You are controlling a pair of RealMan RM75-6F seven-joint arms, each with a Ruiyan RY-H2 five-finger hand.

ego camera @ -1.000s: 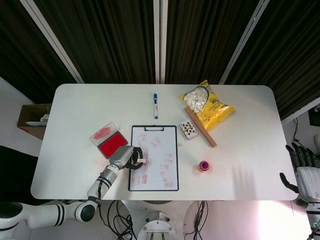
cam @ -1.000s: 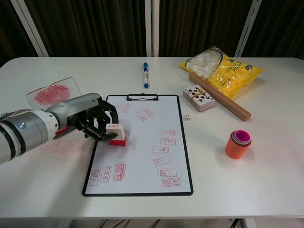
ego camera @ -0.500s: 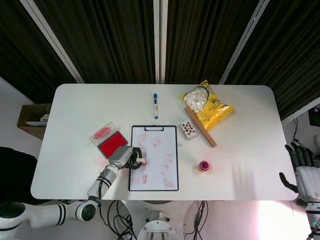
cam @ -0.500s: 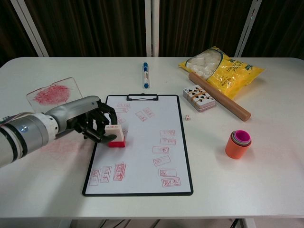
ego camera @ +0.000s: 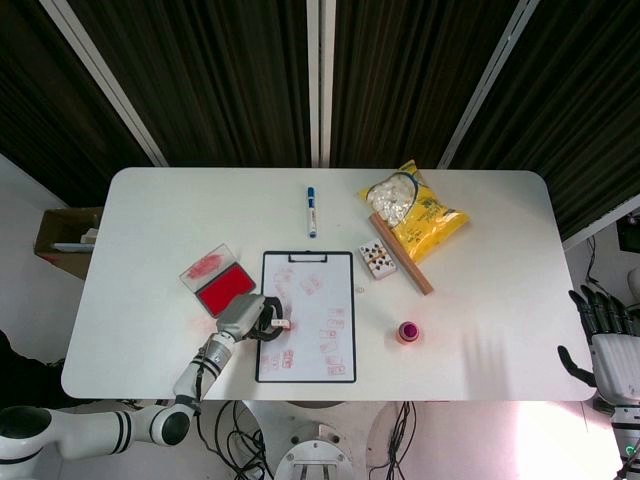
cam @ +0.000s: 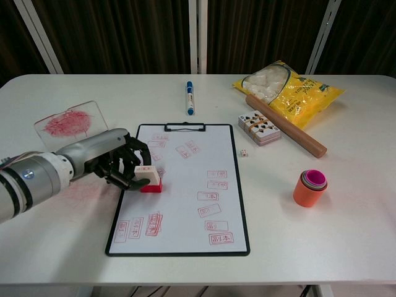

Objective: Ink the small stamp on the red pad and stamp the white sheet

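- The left hand [cam: 120, 164] pinches the small stamp [cam: 149, 179], whose red base rests on the left part of the white sheet [cam: 185, 198].
- The red pad [ego camera: 224, 289] lies open on the desk [cam: 346, 210], left of the clipboard [cam: 241, 198].
- The right hand [ego camera: 603, 340] hangs off the desk's right edge, fingers spread, holding nothing.

The clipboard [cam: 179, 192] lies at the table [cam: 346, 235] centre, carrying the white sheet [cam: 185, 204]; the small stamp [cam: 148, 178] stands on the sheet's left edge; the red pad [ego camera: 222, 289] lies left of the clipboard; the marker [cam: 190, 98] lies behind it; the stacked cups [cam: 310, 187] stand to its right.
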